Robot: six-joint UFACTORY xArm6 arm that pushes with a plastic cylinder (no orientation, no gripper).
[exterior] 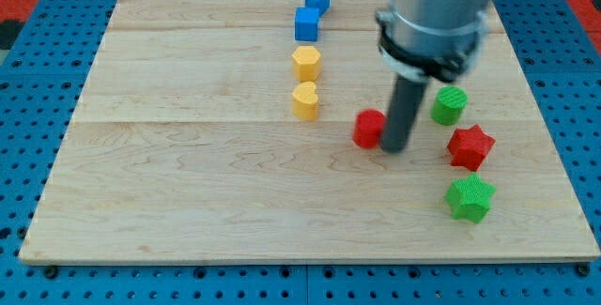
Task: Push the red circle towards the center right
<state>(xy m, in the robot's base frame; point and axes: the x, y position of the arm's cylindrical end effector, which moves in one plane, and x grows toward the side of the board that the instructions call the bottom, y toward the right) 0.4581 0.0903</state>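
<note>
One red circle [369, 129] sits touching my tip [393, 148] — on its left — no hand fitted.

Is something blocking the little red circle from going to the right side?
Yes. My tip sits right against the red circle block on its right side, and beyond it the red star block and green round block crowd the center right.

Red circle [368, 129]: small, solid red, short cylinder form, upright, flat on the wooden board. Sits just at the view's left of my tip [393, 149], touching or all but touching the rod; contact cannot be confirmed. Its right edge is partly hidden behind the rod.
</note>
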